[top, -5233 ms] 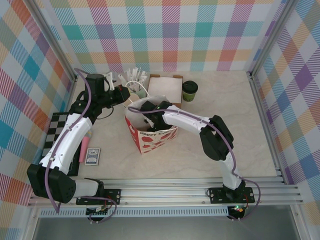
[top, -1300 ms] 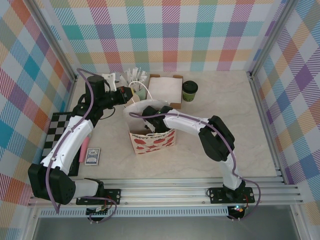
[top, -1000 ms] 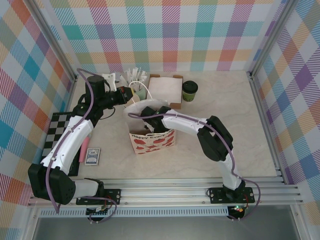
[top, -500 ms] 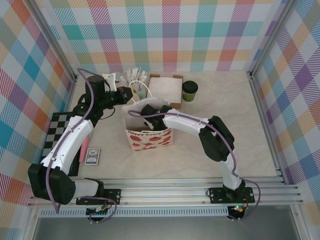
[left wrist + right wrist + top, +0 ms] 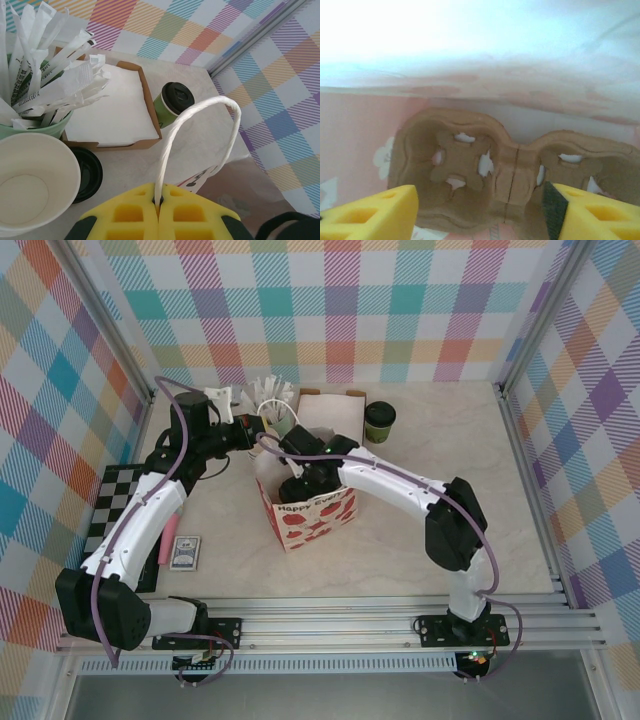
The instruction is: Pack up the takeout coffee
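From overhead I see my left arm point(image 5: 140, 520) stretched up the left side of the table, wrist bent in toward the centre; the left gripper point(image 5: 159, 204) has its 2 yellow fingers pressed together on the white twisted handle point(image 5: 215, 101) of the heart-printed paper bag point(image 5: 312, 512), holding the loop upright. My right arm point(image 5: 400, 485) rises from its base, folds at the elbow and reaches left, wrist tipped down into the bag's mouth; the right gripper point(image 5: 480, 212) has its fingers spread wide, with a brown pulp cup carrier point(image 5: 470, 160) lying inside the bag beyond them; nothing seems pinched between the pads, though that wrist view is washed out. The takeout coffee point(image 5: 379, 422) stands upright on the table behind the bag, just beside the cardboard tray of napkins point(image 5: 152, 107), apart from both grippers.
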`<move>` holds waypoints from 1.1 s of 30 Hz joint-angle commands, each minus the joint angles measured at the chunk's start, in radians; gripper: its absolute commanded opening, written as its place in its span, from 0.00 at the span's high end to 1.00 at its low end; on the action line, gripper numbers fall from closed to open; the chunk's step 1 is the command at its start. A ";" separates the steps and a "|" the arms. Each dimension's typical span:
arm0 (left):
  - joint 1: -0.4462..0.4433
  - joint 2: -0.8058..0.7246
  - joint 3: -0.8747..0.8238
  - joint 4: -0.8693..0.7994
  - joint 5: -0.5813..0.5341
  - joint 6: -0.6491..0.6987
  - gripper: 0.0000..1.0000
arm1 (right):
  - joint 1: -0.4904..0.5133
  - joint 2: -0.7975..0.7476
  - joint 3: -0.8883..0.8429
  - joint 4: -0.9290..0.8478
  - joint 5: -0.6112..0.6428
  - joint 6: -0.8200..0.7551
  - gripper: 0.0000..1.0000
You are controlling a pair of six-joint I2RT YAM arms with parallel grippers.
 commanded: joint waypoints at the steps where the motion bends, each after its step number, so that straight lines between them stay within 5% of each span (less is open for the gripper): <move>1: -0.005 -0.014 -0.006 0.002 0.002 0.019 1.00 | 0.000 -0.070 0.036 0.028 -0.012 0.009 0.26; 4: -0.005 -0.009 -0.006 0.003 0.004 0.018 1.00 | 0.000 -0.109 0.030 0.054 0.001 0.010 0.20; 7: -0.006 -0.007 -0.011 0.009 0.006 0.014 1.00 | 0.000 -0.156 0.002 0.110 0.009 0.015 0.01; 13: -0.006 0.001 -0.005 0.010 0.017 0.016 1.00 | 0.001 -0.237 -0.037 0.214 0.039 0.016 0.00; 18: -0.006 0.016 0.002 0.021 0.027 0.011 1.00 | 0.000 -0.389 -0.225 0.528 0.025 -0.060 0.00; 22: -0.009 0.022 0.005 0.046 0.032 -0.005 1.00 | -0.001 -0.454 -0.316 0.702 0.149 -0.134 0.00; 25: -0.012 0.032 0.018 0.038 0.038 0.002 1.00 | -0.024 -0.406 -0.222 0.597 0.284 -0.156 0.00; 27: -0.011 0.040 0.047 0.000 0.059 0.028 1.00 | -0.089 -0.341 -0.086 0.377 0.165 -0.146 0.00; 30: -0.011 0.041 0.102 -0.109 0.063 0.069 0.89 | -0.155 -0.298 -0.001 0.258 0.008 -0.203 0.00; 32: -0.012 0.023 0.126 -0.168 0.044 0.085 0.68 | -0.175 -0.287 0.026 0.208 0.004 -0.288 0.00; 33: -0.012 0.008 0.134 -0.200 0.008 0.086 0.50 | -0.191 -0.272 0.056 0.154 -0.023 -0.322 0.00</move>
